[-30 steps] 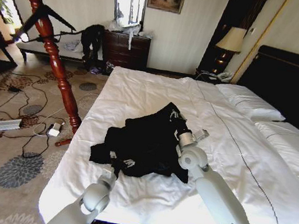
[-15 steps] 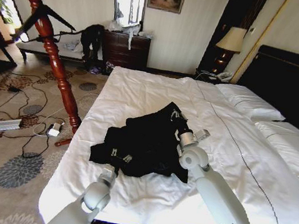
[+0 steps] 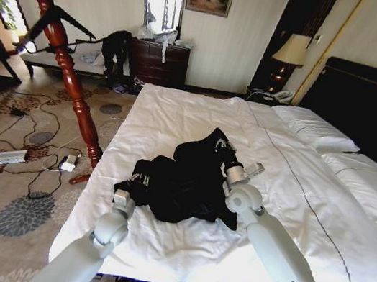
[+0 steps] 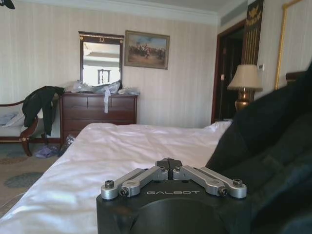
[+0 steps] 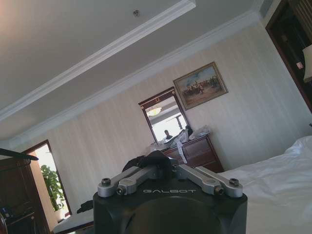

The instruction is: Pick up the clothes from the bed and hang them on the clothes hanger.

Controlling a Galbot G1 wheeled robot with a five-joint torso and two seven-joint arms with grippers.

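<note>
Left hand repositioned at garment edge
Left hand (image 4: 168,165), fingers pressed together, moved leftward beside clothes (image 3: 181,180); right hand (image 5: 163,163) pinching fabric.

Head view looks down over the bed (image 3: 199,124); both wrist views sit low, facing the dresser (image 4: 97,113).

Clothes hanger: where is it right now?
Head view, upper left: the clothes hanger hangs on the red wooden coat stand, on the floor left of the bed.

White rounded arm links; black tool (image 4: 168,163) housing marked GALBOT, silver screwed linkage bars.
</note>
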